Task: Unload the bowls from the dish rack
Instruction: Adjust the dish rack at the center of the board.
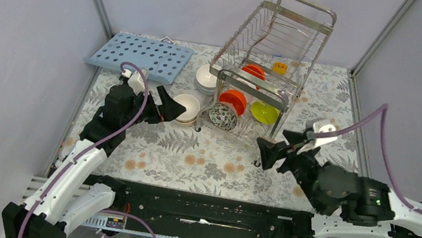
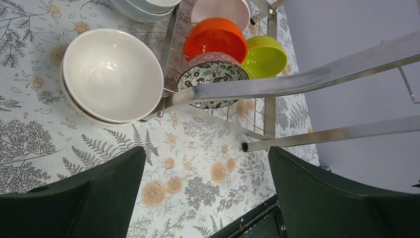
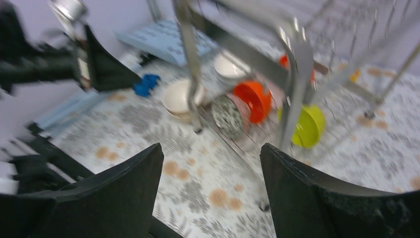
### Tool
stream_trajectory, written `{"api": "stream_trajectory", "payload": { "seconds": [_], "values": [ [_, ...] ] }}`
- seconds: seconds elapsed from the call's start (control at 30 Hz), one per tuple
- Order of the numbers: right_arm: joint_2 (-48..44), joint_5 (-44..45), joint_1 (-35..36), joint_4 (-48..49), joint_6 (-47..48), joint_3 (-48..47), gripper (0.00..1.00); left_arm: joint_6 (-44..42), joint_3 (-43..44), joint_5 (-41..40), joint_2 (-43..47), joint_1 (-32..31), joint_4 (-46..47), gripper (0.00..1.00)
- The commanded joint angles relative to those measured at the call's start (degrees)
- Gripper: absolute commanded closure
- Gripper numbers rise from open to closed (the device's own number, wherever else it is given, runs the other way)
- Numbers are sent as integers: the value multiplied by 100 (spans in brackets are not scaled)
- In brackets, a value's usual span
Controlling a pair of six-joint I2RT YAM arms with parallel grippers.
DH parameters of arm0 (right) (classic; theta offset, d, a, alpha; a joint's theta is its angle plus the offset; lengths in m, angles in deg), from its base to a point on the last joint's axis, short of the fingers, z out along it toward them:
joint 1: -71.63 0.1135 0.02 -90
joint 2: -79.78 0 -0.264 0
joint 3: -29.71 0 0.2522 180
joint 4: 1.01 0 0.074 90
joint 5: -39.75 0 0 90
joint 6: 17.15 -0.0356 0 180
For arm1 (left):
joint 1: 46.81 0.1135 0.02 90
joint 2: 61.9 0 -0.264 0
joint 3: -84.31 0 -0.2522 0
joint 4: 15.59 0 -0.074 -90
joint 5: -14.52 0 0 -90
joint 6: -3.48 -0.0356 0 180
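The steel wire dish rack (image 1: 274, 46) stands at the back of the table. Its lower tier holds an orange bowl (image 1: 233, 101), a speckled bowl (image 1: 222, 115) and a lime-green bowl (image 1: 264, 112). Another orange bowl (image 1: 255, 71) sits farther back. A cream bowl (image 1: 186, 107) and a stack of white bowls (image 1: 207, 77) rest on the table left of the rack. My left gripper (image 1: 170, 107) is open and empty beside the cream bowl (image 2: 111, 74). My right gripper (image 1: 273, 143) is open and empty in front of the rack's right corner; its view is blurred.
A light-blue perforated board (image 1: 141, 55) lies at the back left, with a small blue block (image 3: 145, 84) near it. A yellow-orange bowl sits in the rack. Grey walls close in the floral-patterned table (image 1: 201, 162) on three sides.
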Motion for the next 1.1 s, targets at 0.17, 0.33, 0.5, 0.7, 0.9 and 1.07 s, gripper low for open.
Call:
{"api": "stream_trajectory", "payload": {
  "seconds": [0.17,0.33,0.5,0.7,0.9,1.07],
  "values": [
    [1807,-8,-22,1778,3452,-3124,20,-5,243,-78,126,-3,83,1],
    [2879,-509,-1322,1160,3257,-4681,20,128,198,-260,217,-3,10,1],
    [3307,-1462,-3235,944,2231,-5036,19,182,200,-433,452,-3,-68,1],
    [2832,-2170,-5874,1568,592,-4073,19,338,379,-562,490,-2,-248,1],
    [2305,-2298,-7314,1841,-260,-2901,19,272,267,-543,385,-12,-159,1],
    [1767,-2717,-7920,2149,-1077,-1129,20,278,82,-379,328,-12,116,2]
  ]
}}
